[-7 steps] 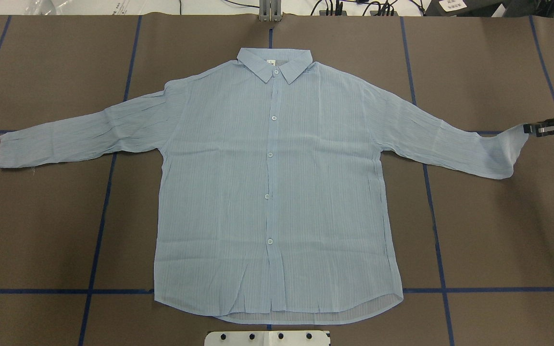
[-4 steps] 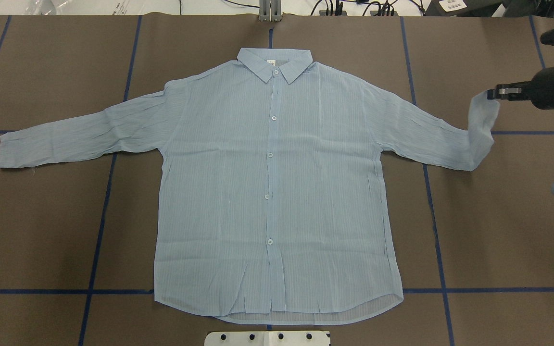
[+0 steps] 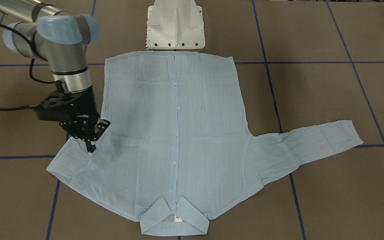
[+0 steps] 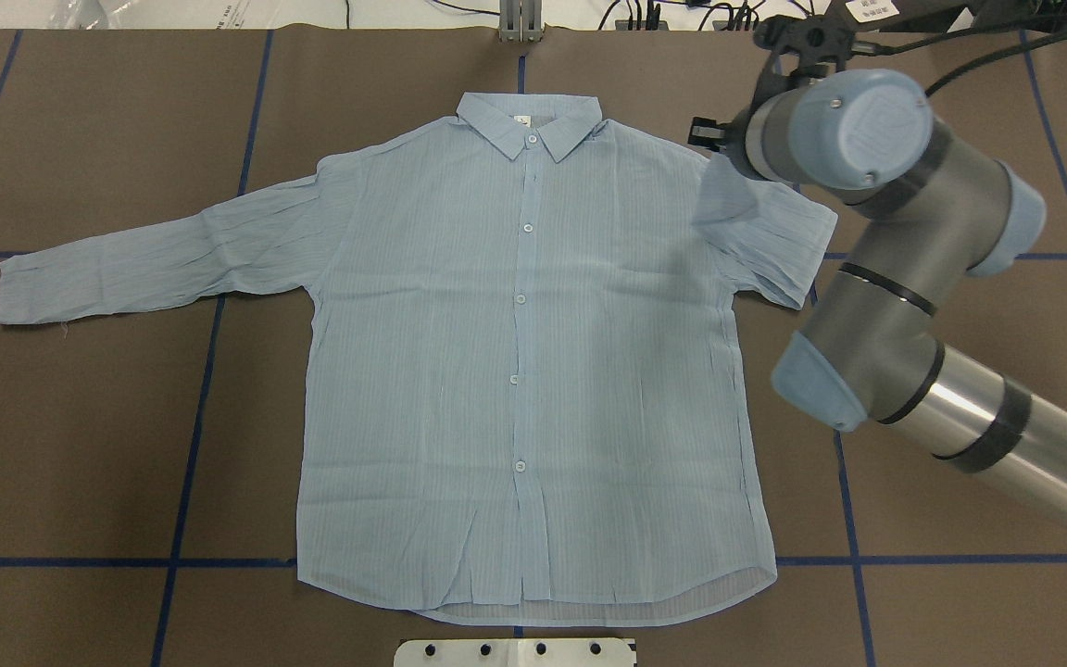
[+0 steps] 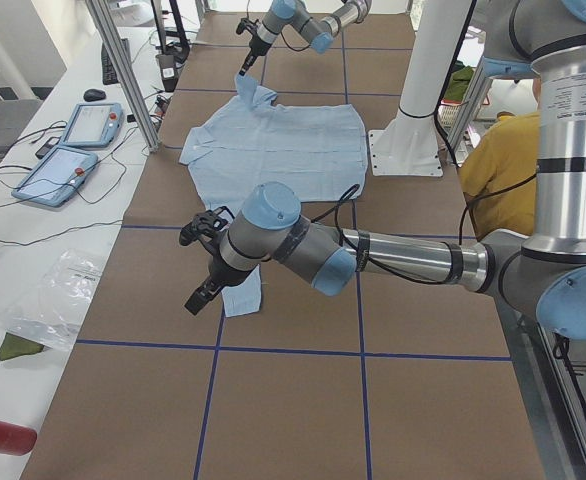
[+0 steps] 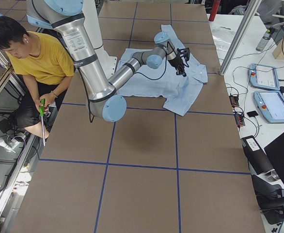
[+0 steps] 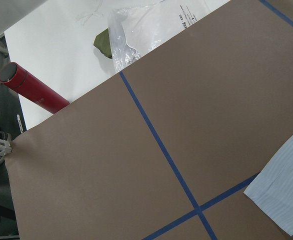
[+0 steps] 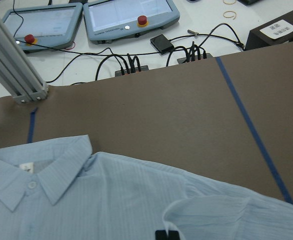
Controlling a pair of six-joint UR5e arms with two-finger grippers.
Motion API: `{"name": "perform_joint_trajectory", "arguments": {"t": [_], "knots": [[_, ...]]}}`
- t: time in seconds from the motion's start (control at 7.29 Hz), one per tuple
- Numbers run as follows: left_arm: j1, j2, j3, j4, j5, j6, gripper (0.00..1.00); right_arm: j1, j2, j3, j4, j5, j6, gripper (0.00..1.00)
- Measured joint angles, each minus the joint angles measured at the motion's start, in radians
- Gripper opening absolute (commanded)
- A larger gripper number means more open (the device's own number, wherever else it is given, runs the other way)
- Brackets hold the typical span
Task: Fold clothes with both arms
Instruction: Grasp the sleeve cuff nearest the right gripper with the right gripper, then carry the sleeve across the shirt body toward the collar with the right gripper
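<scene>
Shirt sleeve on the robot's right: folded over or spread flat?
Folded over: the right claw holds the sleeve end over the shirt's shoulder, doubling it back on itself.

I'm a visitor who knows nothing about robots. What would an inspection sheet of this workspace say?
Surface: brown cover with blue tape grid.
Job's things: pale-blue shirt lies buttoned, front up; right sleeve doubled in over the shoulder, left sleeve stretched out flat.
Clutter: plastic bag and red cylinder on the white side bench.
Grippers: right gripper pinches the right sleeve's cuff above the shirt; left gripper hovers by the left cuff, wide open.
Cables: black cable along the right arm; other cables at the table's far edge.
Surroundings: two control tablets, white pedestal, seated person in yellow.
</scene>
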Motion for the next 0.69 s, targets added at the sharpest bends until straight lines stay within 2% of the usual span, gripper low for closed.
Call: {"name": "perform_joint_trajectory", "arguments": {"t": [0.41, 0.69], "knots": [[0.000, 0.002, 0.001, 0.000, 0.000, 0.000, 1.00, -0.104, 0.320, -0.266, -0.058, -0.146, 0.122, 0.00], [0.000, 0.010, 0.001, -0.001, 0.000, 0.000, 1.00, -0.171, 0.394, -0.312, -0.041, -0.228, 0.115, 0.00]]}}
